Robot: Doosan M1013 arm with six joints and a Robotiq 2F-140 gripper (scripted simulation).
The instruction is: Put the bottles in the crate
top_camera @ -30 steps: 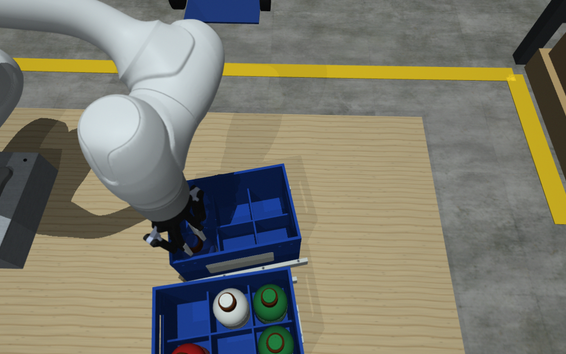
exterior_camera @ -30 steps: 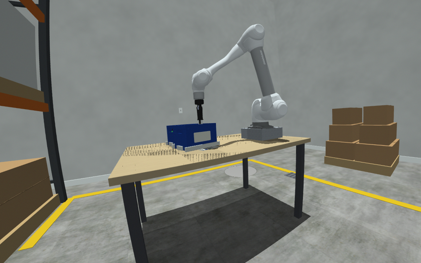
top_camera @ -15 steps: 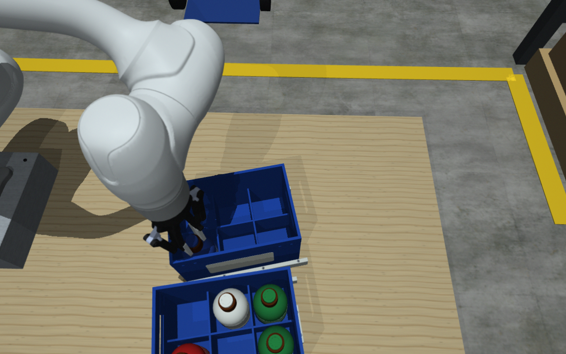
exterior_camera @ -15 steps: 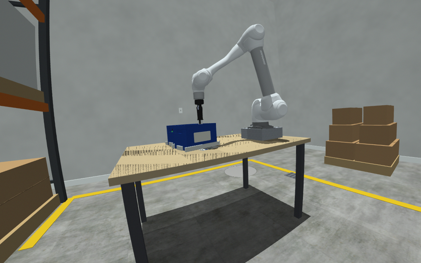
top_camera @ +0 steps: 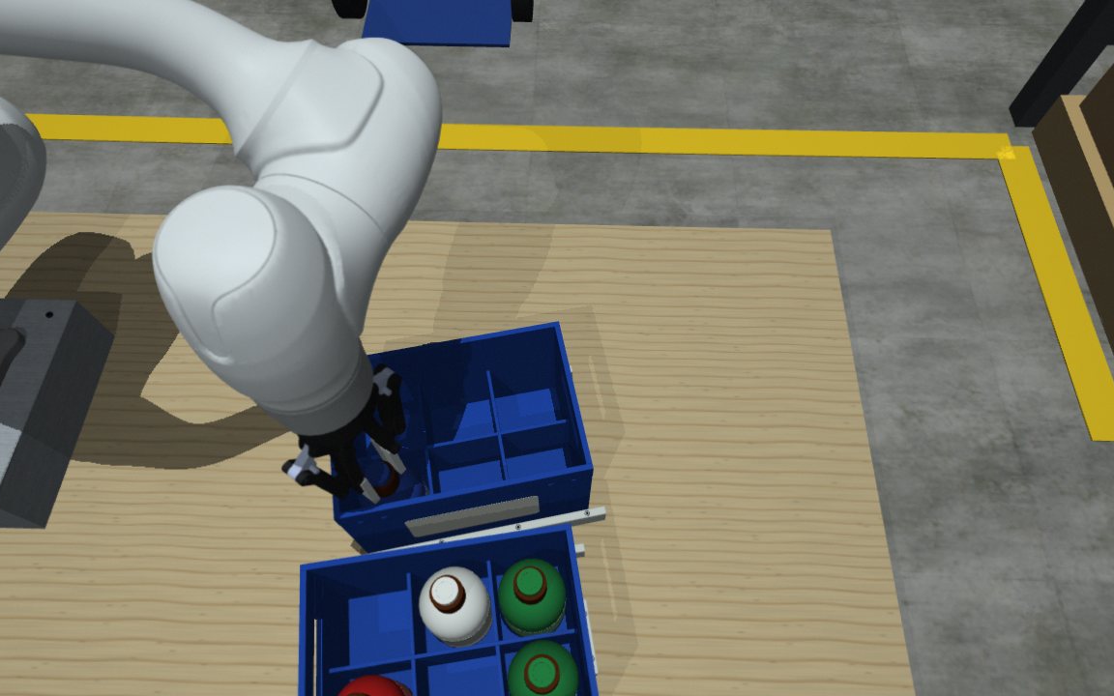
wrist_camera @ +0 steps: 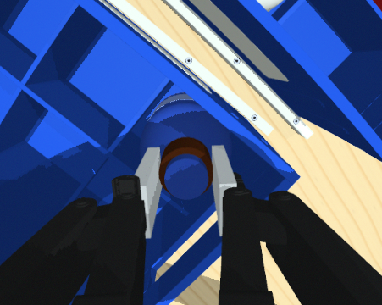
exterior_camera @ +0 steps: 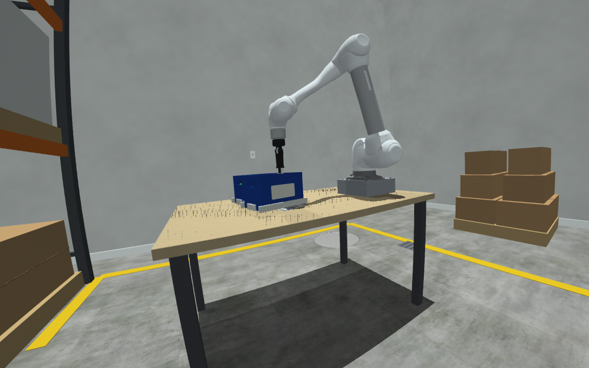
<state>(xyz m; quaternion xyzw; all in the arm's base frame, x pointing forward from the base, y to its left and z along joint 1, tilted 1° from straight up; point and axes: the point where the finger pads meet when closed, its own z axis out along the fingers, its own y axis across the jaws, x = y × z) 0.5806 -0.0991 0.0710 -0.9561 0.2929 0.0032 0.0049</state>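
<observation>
My gripper [wrist_camera: 186, 165] is shut on the neck of a blue bottle [wrist_camera: 184, 166] with a brown collar. It holds the bottle upright, low inside the near-left corner cell of the receiving crate [top_camera: 474, 423]. In the top view the fingers [top_camera: 373, 472] reach into that corner, and the bottle's top [top_camera: 384, 480] shows between them. The other cells of this crate look empty. The source crate stands just in front, with a white bottle [top_camera: 454, 603], two green bottles [top_camera: 532, 593] [top_camera: 541, 671] and a red one [top_camera: 370, 687]. I cannot see the pick list.
A white strip with small dots [top_camera: 513, 526] lies between the two crates. My arm's base block [top_camera: 7, 406] sits at the table's left. In the exterior view both crates [exterior_camera: 269, 189] stand mid-table under my gripper [exterior_camera: 279, 166]. Cardboard boxes [exterior_camera: 507, 192] stand on the floor.
</observation>
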